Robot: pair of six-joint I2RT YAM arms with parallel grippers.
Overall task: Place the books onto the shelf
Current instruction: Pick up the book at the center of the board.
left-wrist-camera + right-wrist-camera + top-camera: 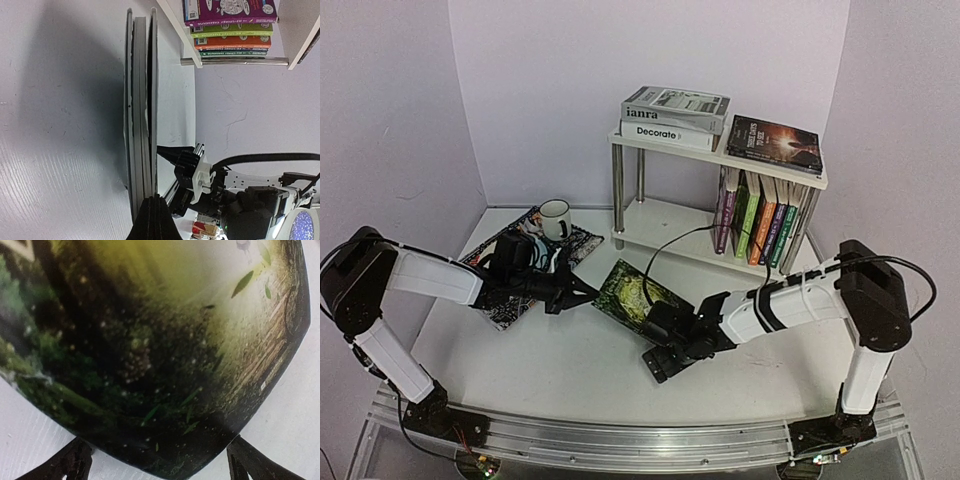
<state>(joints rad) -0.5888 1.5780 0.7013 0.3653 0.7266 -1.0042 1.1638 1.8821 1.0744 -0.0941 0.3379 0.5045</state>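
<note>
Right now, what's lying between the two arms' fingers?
A green book, from the shut left fingers to the open right fingers; the top view shows it.

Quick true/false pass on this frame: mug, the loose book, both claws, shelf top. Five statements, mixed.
1. A white mug stands on the patterned placemat. True.
2. The forest-cover book is on the shelf's lower tier. False: the forest-cover book lies on the table, between the claws.
3. The right claw is open, with the book's corner between its fingers. True.
4. The left claw is wide open. False: the left claw is shut, its tip at the book's edge.
5. The shelf's top board is bare. False: the shelf carries stacked books and a dark book there.
</note>
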